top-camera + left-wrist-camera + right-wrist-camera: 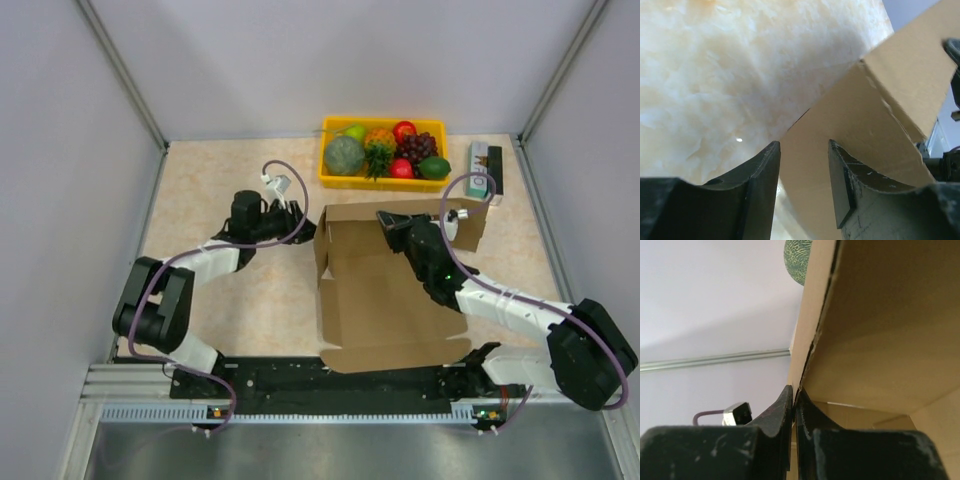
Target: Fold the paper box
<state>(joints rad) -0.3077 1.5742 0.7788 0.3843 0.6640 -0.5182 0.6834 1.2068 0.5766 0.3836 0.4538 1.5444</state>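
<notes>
Grey walls close in a beige marbled table (250, 310) in the top view. Beyond both grippers, a yellow tray (381, 184) holds a melon (345, 155), a pineapple (379, 146), grapes (417, 147) and other red and green fruit. A small carton (485, 170) lies near the tray. The paper box (390, 310) sits half folded between the arms, its back wall raised. The left gripper (303, 226) is at the box's left wall and the right gripper (386, 219) is at its back wall.

From the left wrist, the fingers (767, 170) stand apart, and a corner of the box wall sits just ahead of the gap, not pinched.

From the right wrist, the fingers (782, 410) are pressed together, their tips against the edge of a raised panel. The melon peeks above it.
</notes>
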